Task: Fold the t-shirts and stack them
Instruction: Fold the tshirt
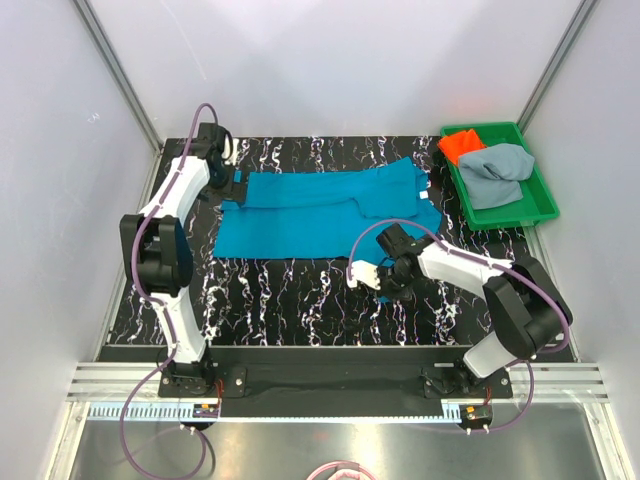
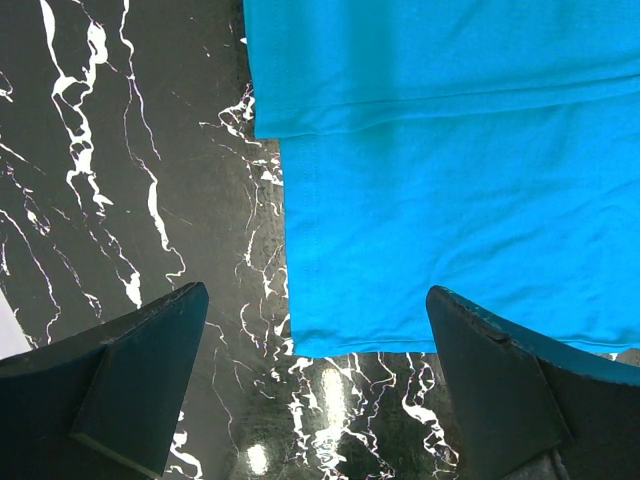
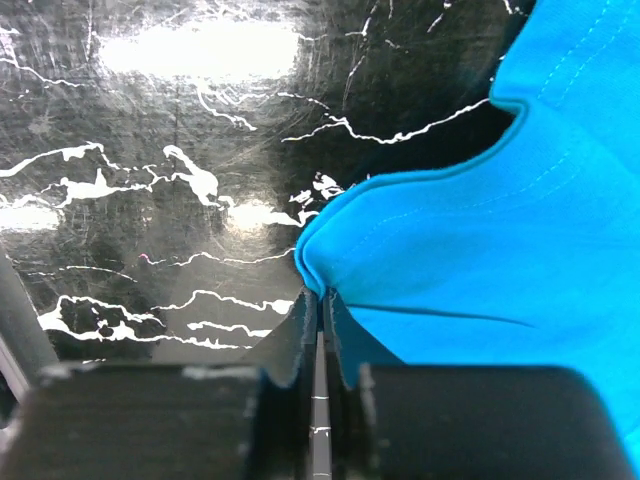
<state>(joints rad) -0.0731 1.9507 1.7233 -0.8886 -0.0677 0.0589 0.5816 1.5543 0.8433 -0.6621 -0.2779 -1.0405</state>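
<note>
The teal-blue t-shirt [image 1: 320,212] lies spread and partly folded on the black marbled table. My left gripper [image 1: 236,186] hovers open over its left edge. In the left wrist view, my left gripper [image 2: 315,345] straddles the shirt's [image 2: 450,180] near corner with its fingers [image 2: 130,380] wide apart and empty. My right gripper [image 1: 383,280] is at the shirt's front right part. In the right wrist view it [image 3: 320,305] is shut on a pinched fold of the teal cloth [image 3: 500,240]. The orange-red shirt [image 1: 460,145] and the grey-blue shirt [image 1: 497,175] lie bunched in the tray.
The green plastic tray [image 1: 545,205] stands at the back right of the table. White walls and metal frame posts enclose the table on three sides. The arm bases are bolted at the near edge.
</note>
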